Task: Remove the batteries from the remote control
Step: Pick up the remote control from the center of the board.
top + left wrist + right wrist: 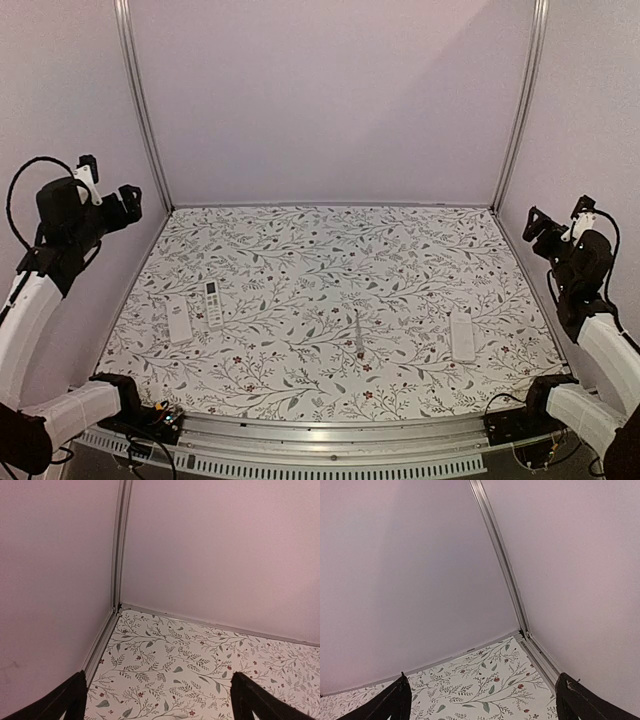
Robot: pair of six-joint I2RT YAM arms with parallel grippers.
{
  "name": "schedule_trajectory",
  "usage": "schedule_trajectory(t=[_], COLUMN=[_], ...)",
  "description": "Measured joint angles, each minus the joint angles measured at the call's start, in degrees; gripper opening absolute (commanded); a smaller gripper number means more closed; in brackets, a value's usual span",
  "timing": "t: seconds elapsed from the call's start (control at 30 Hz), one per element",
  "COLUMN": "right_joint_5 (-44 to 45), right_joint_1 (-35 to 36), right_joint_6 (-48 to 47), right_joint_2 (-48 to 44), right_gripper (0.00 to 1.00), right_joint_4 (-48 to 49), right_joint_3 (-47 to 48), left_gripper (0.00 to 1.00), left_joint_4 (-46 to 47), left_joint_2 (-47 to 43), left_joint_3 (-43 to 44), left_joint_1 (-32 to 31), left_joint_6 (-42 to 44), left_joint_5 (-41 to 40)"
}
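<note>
- Dim, even light; a pinkish-lilac cast lies over the walls (330, 100) in all views; where it comes from cannot be told.
- Shadows soft and faint; top view darkens toward near rail (320, 435).
- Side posts (140, 100) lean in top view: wide-angle distortion.
- White remote control (213, 303) low-contrast against pale tablecloth (300, 250).
- Wrist views grainy, slightly soft.

White rounded shells and black joints clad the left arm (28, 315) and right arm (612, 352); a thin black cable (10, 205) loops behind the black left end effector (108, 188).

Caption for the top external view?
Left gripper and right gripper open, raised aside; remote and stick tool lie on floral table.
</note>
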Motion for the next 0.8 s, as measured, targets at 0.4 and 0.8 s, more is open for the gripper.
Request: schedule_trajectory(t=[0.4, 0.8], right_joint_5=[1.3, -9.2], right_joint_1=[0.0, 9.3], right_joint_6=[3.0, 7.1], right_joint_2=[1.0, 11.2], right_gripper=[0.99, 0.99], right_joint_4=[-20.4, -37.4], right_joint_3=[7.6, 14.7], left_gripper=[1.00, 1.00], left_joint_4=[-0.7, 4.2], left_joint_2=[8.4, 14.7], left_joint_3=[6.0, 8.1], left_joint_1=[0.0, 0.0], left_joint_6=[-0.8, -2.3], left_joint_5=[10.7, 19.2])
